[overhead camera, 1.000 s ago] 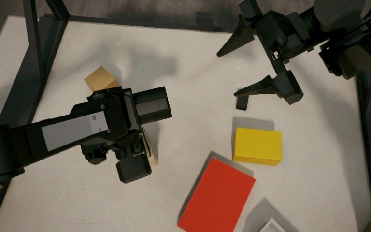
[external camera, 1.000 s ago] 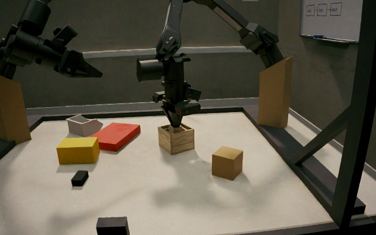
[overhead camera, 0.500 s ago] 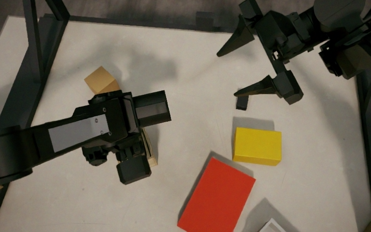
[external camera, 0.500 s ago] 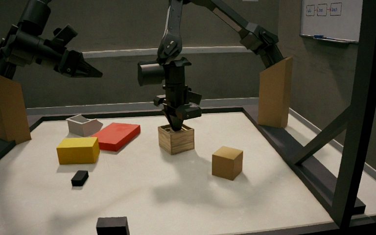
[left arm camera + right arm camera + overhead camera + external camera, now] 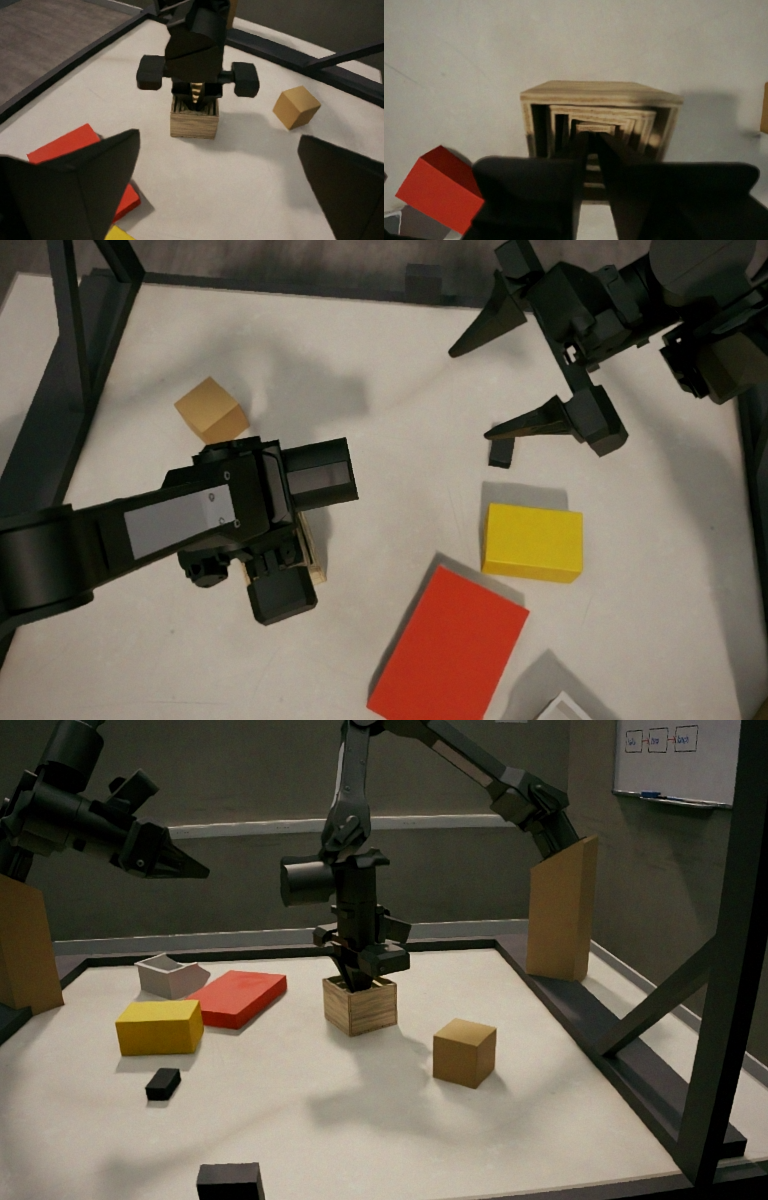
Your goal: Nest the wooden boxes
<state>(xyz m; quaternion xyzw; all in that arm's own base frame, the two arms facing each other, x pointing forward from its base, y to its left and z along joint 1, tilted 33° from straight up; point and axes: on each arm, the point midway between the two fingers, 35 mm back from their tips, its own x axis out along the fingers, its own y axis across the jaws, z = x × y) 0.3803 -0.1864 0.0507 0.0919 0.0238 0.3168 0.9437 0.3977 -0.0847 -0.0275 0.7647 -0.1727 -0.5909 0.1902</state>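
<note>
A wooden box (image 5: 359, 1004) stands upright near the table's middle, open side up. The right wrist view shows several smaller boxes nested inside it (image 5: 599, 115). My right gripper (image 5: 359, 980) points straight down into this stack and is shut on the smallest, innermost box (image 5: 594, 131), which sits low within the others. The arm hides most of the stack in the overhead view (image 5: 314, 556). The left wrist view shows the stack (image 5: 194, 117) under the right gripper (image 5: 196, 95). My left gripper (image 5: 467, 393) is open and empty, held high and away from the boxes.
A tan cube (image 5: 464, 1052) stands to one side of the stack. A red slab (image 5: 237, 997), a yellow block (image 5: 159, 1026), a grey open tray (image 5: 167, 974) and a small black block (image 5: 163, 1083) lie on the other side. Another black block (image 5: 229, 1181) sits at the table's edge.
</note>
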